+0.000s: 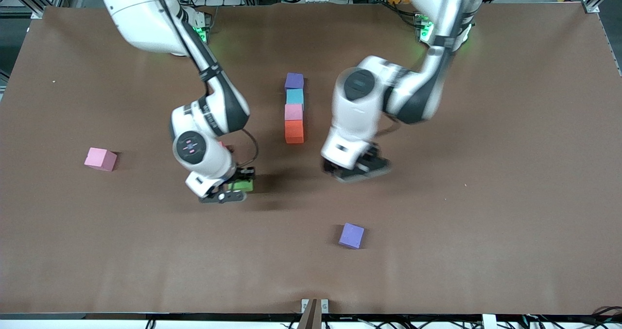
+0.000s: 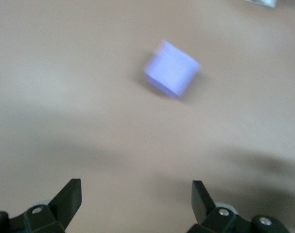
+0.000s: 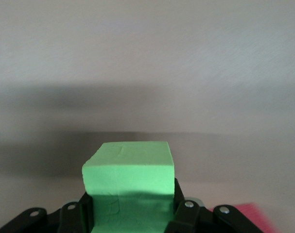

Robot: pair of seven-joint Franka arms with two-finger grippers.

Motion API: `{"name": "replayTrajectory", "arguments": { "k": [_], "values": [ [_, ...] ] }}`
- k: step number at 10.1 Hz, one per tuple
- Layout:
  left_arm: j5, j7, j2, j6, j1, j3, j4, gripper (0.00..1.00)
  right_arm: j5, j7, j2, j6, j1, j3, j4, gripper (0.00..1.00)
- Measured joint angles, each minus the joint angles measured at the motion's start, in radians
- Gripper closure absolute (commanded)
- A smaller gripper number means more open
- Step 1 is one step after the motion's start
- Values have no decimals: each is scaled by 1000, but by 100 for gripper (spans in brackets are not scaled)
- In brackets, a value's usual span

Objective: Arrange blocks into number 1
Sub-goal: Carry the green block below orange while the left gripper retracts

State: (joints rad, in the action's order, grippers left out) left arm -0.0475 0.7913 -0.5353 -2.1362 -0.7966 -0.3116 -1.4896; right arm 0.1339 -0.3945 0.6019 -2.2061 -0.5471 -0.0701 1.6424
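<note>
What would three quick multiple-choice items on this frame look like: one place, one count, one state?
1. The loose purple foam cube lies where, against the orange foam cube?
A nearer the front camera
B farther from it
C on top

2. How many cubes form the column?
A two
B four
C six

3. The right claw is:
A open
B shut on nothing
C shut on the green foam cube

Key: 1 A, it shows lower in front view; 2 B, purple, blue, pink, orange; 3 C, fingers clamp its sides.
</note>
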Motion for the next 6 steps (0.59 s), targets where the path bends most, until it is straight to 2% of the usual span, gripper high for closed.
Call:
{"name": "replayTrajectory", "arguments": {
  "k": [4, 6],
  "values": [
    [0, -258, 167, 244, 311, 3, 3, 0, -1, -134, 2, 12, -129, -1, 6, 100],
    [0, -465, 219, 305, 488, 5, -1, 0, -1, -170, 4, 14, -166, 0, 16, 100]
  ]
}}
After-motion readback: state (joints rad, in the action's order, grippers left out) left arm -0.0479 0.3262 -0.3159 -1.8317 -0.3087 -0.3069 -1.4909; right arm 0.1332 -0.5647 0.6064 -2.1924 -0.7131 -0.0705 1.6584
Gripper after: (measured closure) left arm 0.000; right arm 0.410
